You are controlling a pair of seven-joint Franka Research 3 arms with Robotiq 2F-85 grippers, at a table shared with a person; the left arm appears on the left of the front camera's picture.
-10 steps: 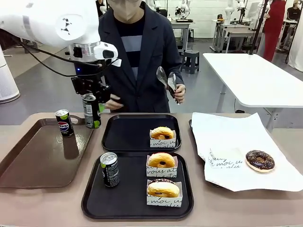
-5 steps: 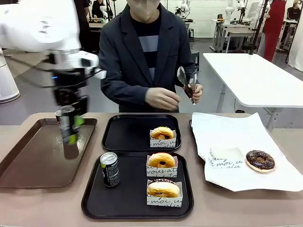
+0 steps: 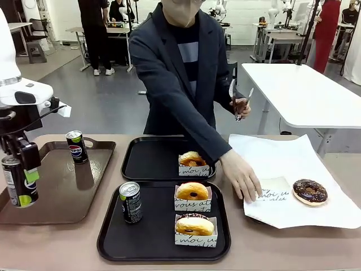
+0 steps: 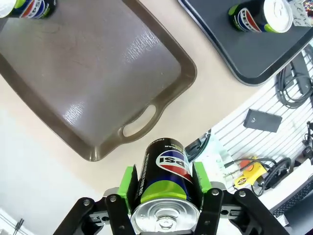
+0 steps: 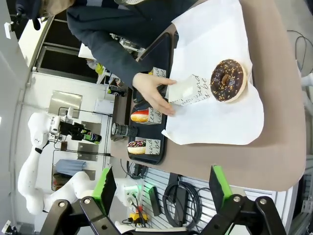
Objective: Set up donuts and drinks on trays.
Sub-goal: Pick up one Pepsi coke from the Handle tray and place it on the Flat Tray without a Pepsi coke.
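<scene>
My left gripper [image 3: 21, 179] is shut on a black drink can with green marks [image 3: 16, 183], held upright over the brown tray's near left corner. In the left wrist view that can [image 4: 165, 164] sits between the green pads [image 4: 130, 182]. A second black can [image 3: 131, 202] stands on the near black tray [image 3: 152, 240] beside two donuts [image 3: 192, 191] [image 3: 194, 225] in paper holders. The far black tray [image 3: 146, 161] carries one donut [image 3: 193, 159]. A chocolate donut [image 3: 309, 191] lies on white paper. My right gripper [image 5: 164, 188] hangs open beyond the table edge.
A Pepsi can [image 3: 76, 147] stands at the far end of the brown tray [image 3: 62, 197]. The person's hand [image 3: 242, 178] rests on an empty paper holder [image 3: 273, 189] on the white paper [image 3: 282, 158]; their other hand holds tongs [image 3: 240, 104].
My left arm carried the black can from above the brown tray's far edge to the left and nearer, lower down. The person reached one hand down onto the paper holder.
</scene>
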